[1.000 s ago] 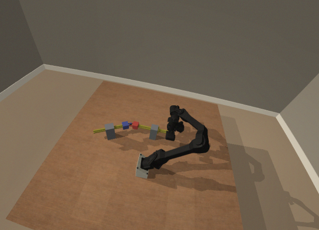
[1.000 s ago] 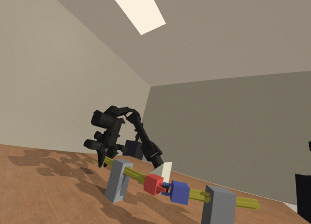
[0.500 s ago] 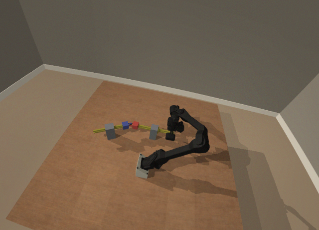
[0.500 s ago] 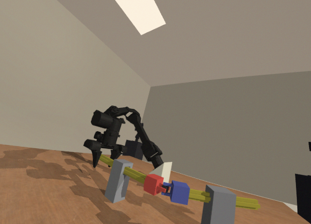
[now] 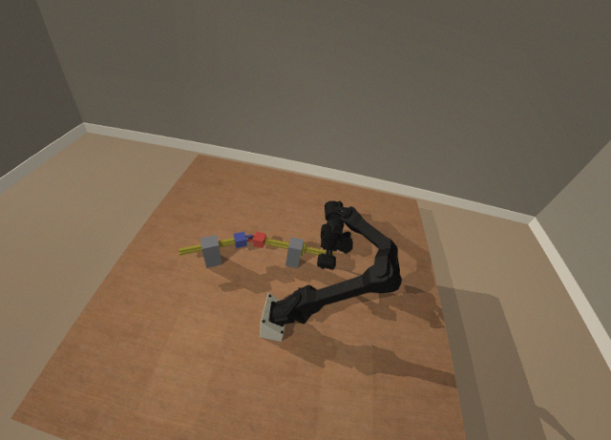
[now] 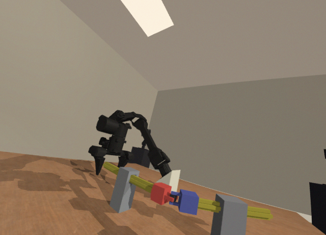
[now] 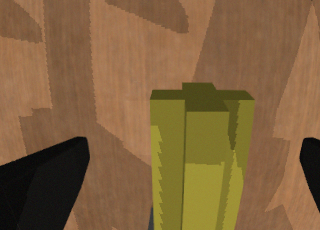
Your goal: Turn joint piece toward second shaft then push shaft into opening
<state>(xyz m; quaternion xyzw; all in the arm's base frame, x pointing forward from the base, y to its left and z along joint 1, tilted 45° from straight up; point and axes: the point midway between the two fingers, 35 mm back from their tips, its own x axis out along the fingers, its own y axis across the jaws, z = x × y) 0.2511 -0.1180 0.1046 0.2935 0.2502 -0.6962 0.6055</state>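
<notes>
The red joint piece (image 5: 259, 240) (image 6: 161, 193) is hinged to the blue piece (image 5: 240, 240) (image 6: 188, 202) on the first yellow shaft (image 5: 190, 250) (image 6: 259, 212), held by a grey block (image 5: 211, 253) (image 6: 231, 214). The second yellow shaft (image 5: 276, 242) (image 6: 142, 183) (image 7: 200, 200) runs through the other grey block (image 5: 295, 253) (image 6: 123, 190) and meets the red piece, lined up with it. How deep it sits inside is hidden. My gripper (image 5: 328, 251) (image 6: 109, 170) (image 7: 198, 150) is wide open at the second shaft's outer end, with a finger on either side and gaps to both in the wrist view.
The white arm base (image 5: 271, 324) (image 6: 174, 180) stands on the near side of the shafts in the top view. My arm (image 5: 345, 284) (image 6: 150, 140) arches from it around to the second shaft's outer end. The wooden surface (image 5: 197, 356) lies below everything.
</notes>
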